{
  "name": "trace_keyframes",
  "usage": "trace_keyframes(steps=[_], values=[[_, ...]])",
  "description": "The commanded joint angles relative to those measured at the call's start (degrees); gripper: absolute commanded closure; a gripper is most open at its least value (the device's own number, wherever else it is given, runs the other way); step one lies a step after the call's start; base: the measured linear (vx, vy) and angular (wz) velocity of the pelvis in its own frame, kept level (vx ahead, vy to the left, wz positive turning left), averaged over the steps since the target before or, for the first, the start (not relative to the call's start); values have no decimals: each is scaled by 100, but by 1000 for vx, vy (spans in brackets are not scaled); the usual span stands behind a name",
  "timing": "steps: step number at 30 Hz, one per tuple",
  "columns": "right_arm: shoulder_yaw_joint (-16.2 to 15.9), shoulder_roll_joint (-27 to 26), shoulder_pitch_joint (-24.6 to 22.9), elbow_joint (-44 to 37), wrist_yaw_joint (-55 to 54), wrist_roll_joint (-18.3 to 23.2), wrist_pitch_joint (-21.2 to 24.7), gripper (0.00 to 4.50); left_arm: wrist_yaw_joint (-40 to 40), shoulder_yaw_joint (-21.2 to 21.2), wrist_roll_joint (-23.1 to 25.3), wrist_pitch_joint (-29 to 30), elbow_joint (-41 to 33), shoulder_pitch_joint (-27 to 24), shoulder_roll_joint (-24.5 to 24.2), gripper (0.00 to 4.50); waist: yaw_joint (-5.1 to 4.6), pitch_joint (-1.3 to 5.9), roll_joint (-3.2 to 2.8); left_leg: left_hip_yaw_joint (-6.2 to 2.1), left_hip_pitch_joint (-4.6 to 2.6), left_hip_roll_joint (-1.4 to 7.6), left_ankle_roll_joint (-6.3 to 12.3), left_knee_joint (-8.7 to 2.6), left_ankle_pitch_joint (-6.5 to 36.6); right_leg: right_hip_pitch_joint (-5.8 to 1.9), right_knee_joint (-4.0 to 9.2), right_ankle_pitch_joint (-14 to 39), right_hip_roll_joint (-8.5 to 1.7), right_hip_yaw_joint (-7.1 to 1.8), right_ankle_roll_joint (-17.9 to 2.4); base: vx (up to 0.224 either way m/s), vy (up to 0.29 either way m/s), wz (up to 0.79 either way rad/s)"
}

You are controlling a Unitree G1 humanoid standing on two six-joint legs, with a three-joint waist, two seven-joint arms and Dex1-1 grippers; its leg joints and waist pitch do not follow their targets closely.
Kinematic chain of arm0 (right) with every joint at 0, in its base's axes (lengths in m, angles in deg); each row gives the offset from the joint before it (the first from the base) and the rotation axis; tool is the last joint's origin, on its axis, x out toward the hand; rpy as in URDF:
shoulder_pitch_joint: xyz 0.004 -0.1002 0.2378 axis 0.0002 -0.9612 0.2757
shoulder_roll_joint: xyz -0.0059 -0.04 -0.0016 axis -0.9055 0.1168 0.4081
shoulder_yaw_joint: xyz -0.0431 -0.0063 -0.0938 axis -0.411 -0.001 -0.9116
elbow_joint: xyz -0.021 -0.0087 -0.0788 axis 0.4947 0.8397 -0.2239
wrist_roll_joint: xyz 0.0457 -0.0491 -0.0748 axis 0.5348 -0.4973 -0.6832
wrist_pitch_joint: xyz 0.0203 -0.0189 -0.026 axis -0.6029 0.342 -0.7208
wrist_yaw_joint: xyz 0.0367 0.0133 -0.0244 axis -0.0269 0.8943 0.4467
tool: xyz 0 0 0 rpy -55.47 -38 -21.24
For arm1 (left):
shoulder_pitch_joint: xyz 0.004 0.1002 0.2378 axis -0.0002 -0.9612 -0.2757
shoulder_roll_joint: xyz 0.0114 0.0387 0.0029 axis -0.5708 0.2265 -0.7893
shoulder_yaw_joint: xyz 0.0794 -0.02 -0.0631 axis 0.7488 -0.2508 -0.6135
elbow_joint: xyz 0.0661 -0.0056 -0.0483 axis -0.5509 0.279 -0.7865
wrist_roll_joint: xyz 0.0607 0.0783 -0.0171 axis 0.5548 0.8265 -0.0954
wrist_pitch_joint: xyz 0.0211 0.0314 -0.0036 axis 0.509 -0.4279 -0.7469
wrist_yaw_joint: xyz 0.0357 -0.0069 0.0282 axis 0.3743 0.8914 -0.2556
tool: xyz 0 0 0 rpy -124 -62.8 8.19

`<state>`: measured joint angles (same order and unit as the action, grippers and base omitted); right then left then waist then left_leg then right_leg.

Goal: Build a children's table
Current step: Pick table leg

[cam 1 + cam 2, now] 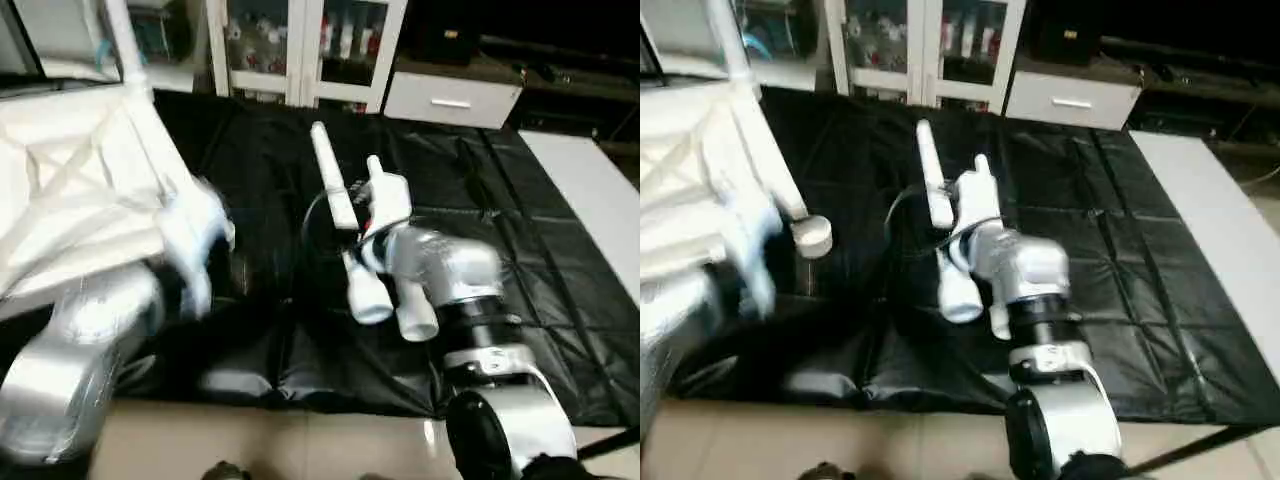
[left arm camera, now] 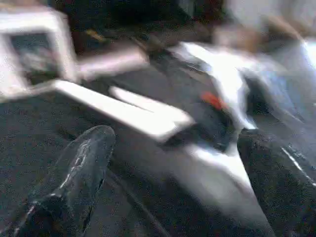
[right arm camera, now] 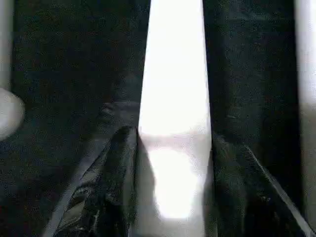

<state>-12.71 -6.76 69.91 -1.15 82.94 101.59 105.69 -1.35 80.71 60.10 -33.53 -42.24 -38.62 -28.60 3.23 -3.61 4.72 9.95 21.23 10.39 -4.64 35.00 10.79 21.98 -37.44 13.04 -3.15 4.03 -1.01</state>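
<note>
Near the middle of the black-covered work table [image 1: 560,290], the right gripper [image 3: 173,148] has closed its two black fingers [image 3: 111,182] on either side of a white tube leg [image 1: 335,190]. Its tapered length runs away from the wrist toward the table's far edge, and its wider end shows just left of the silver right forearm [image 1: 455,265]. A second leg [image 1: 985,185] lies just beside it, mostly hidden by the same arm. At the table's left edge the white tabletop [image 1: 70,190] lies flat with its X-ribbed underside showing. Part of it is cut off by the frame, and one fitted leg [image 1: 790,195] stands up from its far corner. The left gripper [image 2: 173,163] is smeared by motion; its fingers [image 2: 79,173] stand spread wide, holding nothing.
</note>
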Motion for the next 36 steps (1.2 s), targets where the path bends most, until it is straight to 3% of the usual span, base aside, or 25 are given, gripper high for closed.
trace_keyframes(steps=[1, 2, 3, 4, 5, 6, 7, 10, 12, 14, 19, 20, 21, 22, 23, 24, 25, 26, 29, 30, 32, 35, 36], values=[[432, 10, -55, -714, 338, 716, 232, 273, 527, -250, -183, 190, 218, 301, 290, 0, -9, 385, -161, -122, -111, 305, -473, -488, 715, -241, 400, -12, -464, -367, -597, 0, 0, 0], [535, 19, -111, -945, 538, 974, 303, 273, 685, -333, -276, 272, 297, 441, 469, 0, -2, 396, -140, -119, -122, 305, -463, -477, 665, -242, 390, -122, -465, -367, -597, 0, 0, 0], [535, 19, -111, -945, 538, 974, 303, 273, 685, -333, -276, 272, 297, 441, 469, 0, 19, 409, -115, -114, -105, 297, -392, -461, 512, -271, 376, -368, -484, -373, -643, 0, 0, 0], [679, 177, -310, -1399, 980, 1442, 439, 273, 872, -446, -489, 334, 463, 718, 772, 0, 29, 405, -144, -107, -91, 280, -347, -457, 388, -272, 374, -485, -477, -371, -681, 0, 0, 0], [679, 177, -310, -1399, 980, 1442, 439, 273, 872, -446, -489, 334, 463, 718, 772, 0, 80, 429, -129, -91, -125, 295, -287, -428, 296, -274, 375, -690, -486, -375, -705, 0, 0, 0], [782, 421, -458, -1671, 1328, 1784, 755, 273, 1000, -502, -604, 373, 573, 940, 955, 0, 68, 419, -82, -94, -110, 291, -257, -439, 240, -284, 377, -750, -467, -370, -727, 0, 0, 0], [859, 571, -549, -1813, 1539, 2011, 989, 273, 1081, -583, -712, 406, 697, 1131, 1072, 0, 129, 431, -42, -91, -121, 292, -187, -426, 178, -298, 385, -782, -480, -365, -736, 0, 0, 0], [969, 789, -724, -2083, 1877, 2378, 1335, 273, 1131, -701, -943, 545, 842, 1441, 1238, 0, 217, 412, -22, -84, -111, 283, -169, -425, 210, -307, 411, -471, -507, -366, -738, 0, 0, 0], [1040, 848, -800, -2262, 1915, 2550, 1548, 273, 1137, -741, -1070, 663, 825, 1568, 1318, 0, 210, 402, 20, -85, -93, 288, -168, -432, 235, -301, 434, -239, -517, -363, -753, 0, 0, 0], [1062, 909, -868, -2517, 1928, 2828, 1768, 273, 1190, -792, -1321, 837, 759, 1693, 1419, 0, 216, 398, 8, -84, -105, 293, -180, -425, 229, -292, 440, -56, -529, -365, -752, 0, 0, 0], [915, 966, -914, -2672, 1993, 2933, 1825, 273, 1266, -817, -1538, 952, 770, 1811, 1523, 0, 205, 383, 29, -86, -101, 295, -230, -432, 352, -265, 493, 410, -529, -361, -677, 0, 0, 0], [684, 1021, -981, -2840, 2073, 2851, 1766, 273, 1395, -922, -1664, 1076, 865, 1929, 1625, 0, 209, 387, -24, -97, -96, 296, -265, -437, 360, -266, 485, 393, -523, -359, -653, 0, 0, 0], [669, 1025, -986, -2853, 2076, 2847, 1764, 273, 1403, -930, -1672, 1085, 870, 1935, 1630, 0, 209, 387, -24, -97, -96, 296, -265, -437, 360, -266, 485, 393, -523, -359, -653, 0, 0, 0], [142, 1216, -1164, -3245, 2223, 2593, 1537, 273, 1583, -1083, -1856, 1305, 970, 2080, 1758, 0, 221, 397, -60, -110, -95, 293, -313, -428, 309, -279, 477, 180, -511, -353, -618, 0, 0, 0], [-117, 1322, -1245, -3411, 2299, 2443, 1392, 273, 1640, -1133, -1922, 1384, 1010, 2133, 1798, 0, 233, 391, -46, -116, -91, 299, -346, -431, 321, -286, 490, 103, -517, -360, -575, 0, 0, 0], [-181, 1343, -1280, -3457, 2349, 2418, 1321, 273, 1641, -1138, -1948, 1396, 1032, 2150, 1805, 0, 237, 390, -33, -122, -88, 295, -345, -440, 330, -298, 501, 109, -516, -359, -566, 0, 0, 0], [-284, 1376, -1337, -3533, 2431, 2378, 1207, 273, 1643, -1146, -1991, 1417, 1069, 2177, 1816, 0, 240, 385, -75, -121, -89, 297, -371, -445, 446, -282, 521, 182, -523, -361, -559, 0, 0, 0], [-483, 1439, -1484, -3670, 2588, 2312, 1001, 273, 1646, -1175, -2160, 1516, 1208, 2255, 1880, 0, 252, 387, -18, -114, -96, 294, -381, -438, 518, -280, 519, 291, -530, -360, -594, 0, 0, 0], [-473, 1377, -1509, -3729, 2566, 2367, 1014, 273, 1638, -1111, -2120, 1616, 1346, 2328, 1837, 0, 257, 381, -36, -129, -94, 293, -348, -453, 561, -269, 521, 435, -515, -356, -576, 0, 0, 0], [-547, 1328, -1531, -3764, 2542, 2362, 929, 273, 1656, -1131, -2159, 1717, 1461, 2373, 1791, 0, 274, 388, -142, -143, -105, 295, -378, -450, 581, -262, 505, 409, -525, -355, -588, 0, 0, 0], [-606, 1331, -1551, -3778, 2551, 2336, 854, 273, 1697, -1180, -2218, 1796, 1503, 2399, 1801, 0, 259, 390, -96, -137, -97, 285, -401, -447, 658, -275, 523, 380, -517, -353, -605, 0, 0, 0], [-671, 1320, -1601, -3726, 2467, 2156, 533, 273, 1735, -1211, -2234, 1843, 1532, 2435, 1729, 0, 264, 388, -176, -147, -87, 290, -393, -449, 594, -279, 503, 167, -515, -355, -698, 0, 0, 0], [-635, 1288, -1607, -3663, 2381, 2062, 327, 273, 1805, -1357, -2416, 1903, 1506, 2466, 1753, 0, 263, 388, -156, -144, -81, 293, -397, -449, 586, -283, 502, 137, -520, -352, -716, 0, 0, 0]])
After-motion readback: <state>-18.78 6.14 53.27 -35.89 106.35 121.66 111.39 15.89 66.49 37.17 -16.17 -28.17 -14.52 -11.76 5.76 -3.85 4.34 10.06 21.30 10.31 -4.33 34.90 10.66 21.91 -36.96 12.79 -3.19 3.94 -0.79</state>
